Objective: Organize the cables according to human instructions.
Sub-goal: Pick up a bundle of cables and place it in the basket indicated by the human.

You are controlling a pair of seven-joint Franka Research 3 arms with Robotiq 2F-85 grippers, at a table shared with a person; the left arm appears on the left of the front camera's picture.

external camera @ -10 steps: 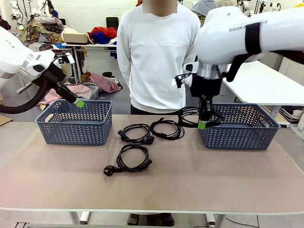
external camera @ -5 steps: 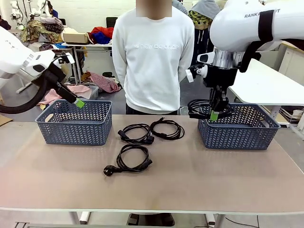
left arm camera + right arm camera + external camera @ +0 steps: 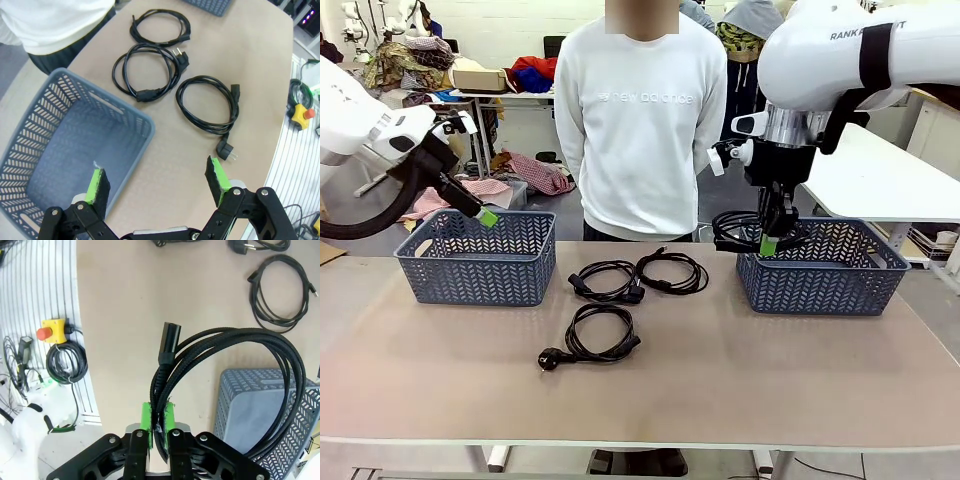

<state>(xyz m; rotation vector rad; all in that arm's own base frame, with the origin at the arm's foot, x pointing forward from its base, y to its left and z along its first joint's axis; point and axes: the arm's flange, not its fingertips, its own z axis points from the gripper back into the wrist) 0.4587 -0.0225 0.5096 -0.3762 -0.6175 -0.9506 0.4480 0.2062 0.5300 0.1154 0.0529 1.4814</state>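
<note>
My right gripper [image 3: 769,244] is shut on a coiled black cable [image 3: 728,229] and holds it in the air at the left rim of the right blue basket [image 3: 840,280]. In the right wrist view the fingers [image 3: 157,421] pinch the cable's strands [image 3: 235,337], with the plug end sticking up and the basket [image 3: 245,405] below. Three more cables lie on the table: two near the person [image 3: 606,281] [image 3: 672,271] and one closer to me [image 3: 598,336]. My left gripper [image 3: 486,216] hangs open over the left blue basket [image 3: 470,272]. The left wrist view has those cables [image 3: 160,25] [image 3: 147,75] [image 3: 207,102] beyond its open fingers [image 3: 156,172].
A person in a white sweater [image 3: 645,120] stands at the table's far side between the baskets. A yellow stop-button box [image 3: 50,332] and a small wound cord [image 3: 67,362] sit off the table's edge. Bare tabletop stretches along the near side.
My right gripper has risen and moved right with the cable, from beside the right basket's left wall to above its rim. The left arm has not moved.
</note>
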